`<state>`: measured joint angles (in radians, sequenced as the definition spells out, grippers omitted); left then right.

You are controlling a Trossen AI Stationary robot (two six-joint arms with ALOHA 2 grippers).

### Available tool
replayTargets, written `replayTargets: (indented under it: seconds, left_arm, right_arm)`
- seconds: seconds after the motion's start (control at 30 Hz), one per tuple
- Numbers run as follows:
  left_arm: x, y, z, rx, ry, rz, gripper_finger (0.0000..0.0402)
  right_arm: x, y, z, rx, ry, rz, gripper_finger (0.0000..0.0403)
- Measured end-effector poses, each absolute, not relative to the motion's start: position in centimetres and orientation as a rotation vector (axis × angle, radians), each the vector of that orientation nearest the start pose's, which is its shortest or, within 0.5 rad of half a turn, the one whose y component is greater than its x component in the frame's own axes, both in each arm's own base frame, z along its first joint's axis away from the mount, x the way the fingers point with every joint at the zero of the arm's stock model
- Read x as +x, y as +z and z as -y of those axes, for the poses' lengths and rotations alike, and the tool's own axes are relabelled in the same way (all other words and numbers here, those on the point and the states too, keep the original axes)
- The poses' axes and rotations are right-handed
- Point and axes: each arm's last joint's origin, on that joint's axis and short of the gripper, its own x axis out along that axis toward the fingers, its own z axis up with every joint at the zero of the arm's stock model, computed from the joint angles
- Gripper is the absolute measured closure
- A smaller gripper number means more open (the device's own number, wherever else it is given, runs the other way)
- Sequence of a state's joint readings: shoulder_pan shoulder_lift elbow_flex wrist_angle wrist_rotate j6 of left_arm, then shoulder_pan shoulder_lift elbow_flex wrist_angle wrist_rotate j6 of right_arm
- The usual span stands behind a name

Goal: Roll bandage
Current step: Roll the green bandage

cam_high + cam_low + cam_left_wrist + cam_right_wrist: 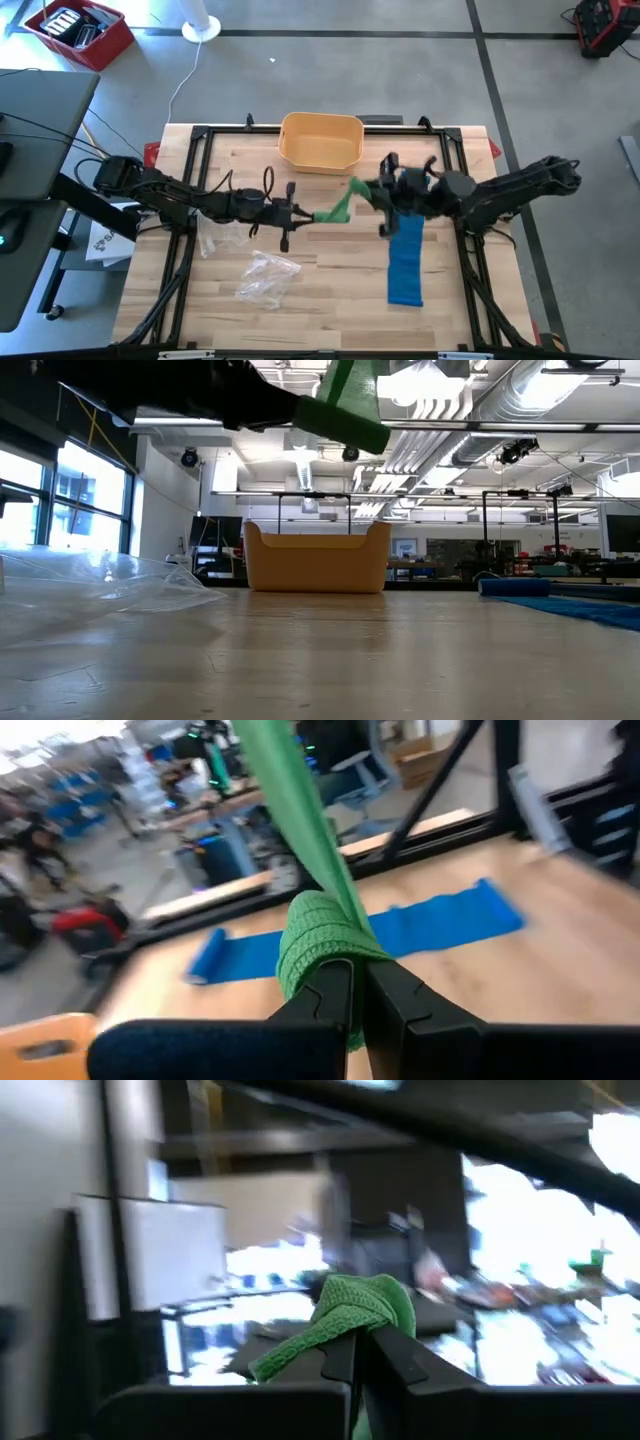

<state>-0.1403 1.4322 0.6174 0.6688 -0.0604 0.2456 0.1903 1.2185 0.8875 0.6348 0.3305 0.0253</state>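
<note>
1. Lying crumpled at eight o'clock on the table (330, 300), a clear plastic bag (268, 276) sits untouched.
2. Left gripper (308, 214), near centre, pinches one end of the green bandage (338, 207).
3. Right gripper (362, 187) clamps the other end, held aloft.
4. Blue bandage (405, 258) lies flat at four o'clock; yellow bin (320, 141) stands at twelve.

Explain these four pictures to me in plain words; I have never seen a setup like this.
Two dark robot arms work at a wooden table. One picture looks down from above, one looks level across the tabletop, and two come from cameras on the wrists. The left gripper and the right gripper are both shut on a green bandage, stretched between them above the table. On the table lie a blue bandage, a yellow tub and clear plastic bags.
</note>
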Motion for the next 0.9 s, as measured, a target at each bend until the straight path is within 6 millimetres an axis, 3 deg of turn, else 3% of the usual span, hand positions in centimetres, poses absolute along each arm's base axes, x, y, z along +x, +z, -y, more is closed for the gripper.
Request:
replayTargets:
  seconds: [0.27,0.53,0.73,0.9]
  left_arm:
    - [30.0,18.3,7.7,0.094,-0.256,-0.117,0.0396]
    - [30.4,17.6,8.2,-0.187,-0.152,-0.103,0.0397]
    - [30.5,17.0,7.3,-0.250,-0.033,-0.151,0.0396]
    - [30.5,16.9,6.7,-0.136,0.113,-0.143,0.0397]
  right_arm:
    - [29.1,30.6,-1.9,0.250,-0.246,-0.060,0.0390]
    - [30.8,26.6,-3.5,0.323,-0.147,-0.289,0.0290]
    - [29.8,27.7,-4.2,0.266,-0.090,-0.276,0.0235]
    - [28.1,30.1,-4.4,0.225,-0.033,-0.194,0.0222]
